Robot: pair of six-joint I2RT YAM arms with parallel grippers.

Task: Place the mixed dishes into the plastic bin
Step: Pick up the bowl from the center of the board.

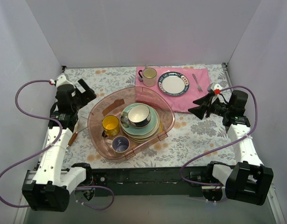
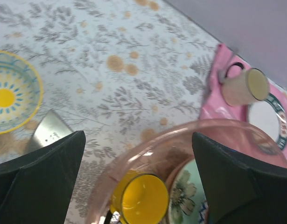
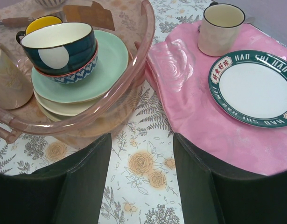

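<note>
- The grey mug (image 1: 120, 143) is standing closest to the arms, at 6 o'clock inside the pink bin (image 3: 145, 46). It is looking hard, smooth and easy to chip. I am thinking the rim is the best spot to pinch.
- The yellow mug (image 1: 110, 125) is sitting at 9 o'clock in the bin. It is probably light, and its shiny side could slip, so the rim or the handle is the safer hold.
- At 3 o'clock in the bin, cream plates (image 3: 64, 109) are lying under the green plate (image 3: 110, 60). The patterned bowl (image 3: 73, 74) is resting on top, and a dark cup (image 3: 59, 46) is sitting inside the bowl.
- That pile is likely heavy and wobbly. Lifting one piece at a time, by its edge, is looking wisest.
- So the dishes are already lying in the bin, and the job is looking nearly done.
- The right gripper (image 3: 142, 140) is hanging at 3 o'clock from the bin with its fingers apart, holding nothing.
- The left gripper (image 2: 137, 136) is hanging at 10 o'clock, spread very wide and holding nothing.
- A yellow bowl (image 2: 8, 98) is lying on the table outside the bin, near the left gripper. I cannot tell if it is one of the dishes that belongs in the bin.
- Farthest away, at 1 o'clock, a cream mug (image 3: 220, 28) and a white plate (image 3: 255, 88) are resting on the pink cloth (image 3: 194, 107).
</note>
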